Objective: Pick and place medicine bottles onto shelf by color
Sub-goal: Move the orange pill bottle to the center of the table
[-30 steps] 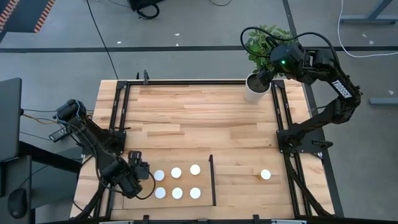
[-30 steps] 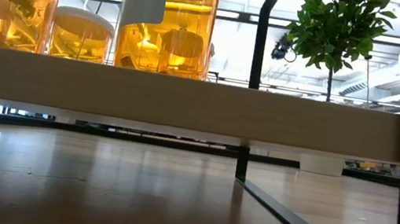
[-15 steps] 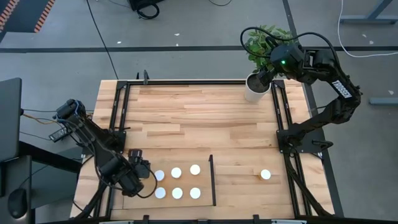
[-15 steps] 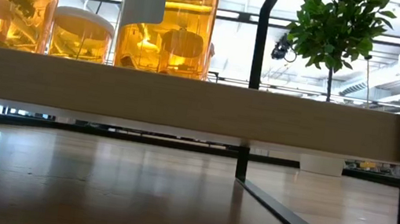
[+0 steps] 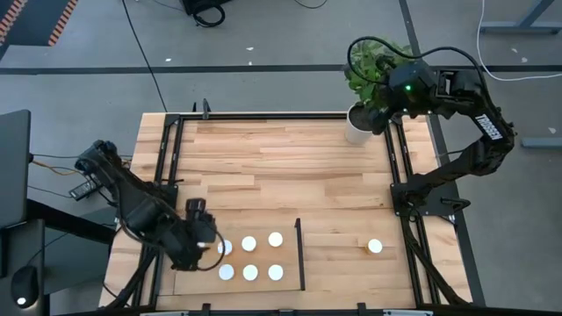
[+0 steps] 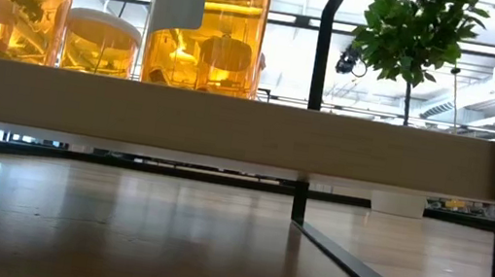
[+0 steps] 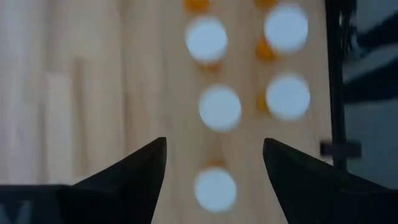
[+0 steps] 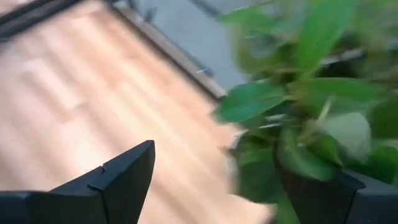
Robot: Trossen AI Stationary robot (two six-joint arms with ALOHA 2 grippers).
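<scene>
While blurred, left pincer (image 7: 214, 165) gapes above medicine bottles (image 7: 219, 107).

Left arm (image 5: 132, 206): I see dark, near-black jointed links with rounded housings; thin cables trail from its base end.
Right arm (image 5: 465, 132): I see the same dark links; one carries white lettering, too small for me to read; a black cable loops over its wrist.
Indicator: I see a small green light on the right arm's wrist housing.
Fingers (image 7: 127, 180): I see two dark wedges tapering to points, matte.
</scene>
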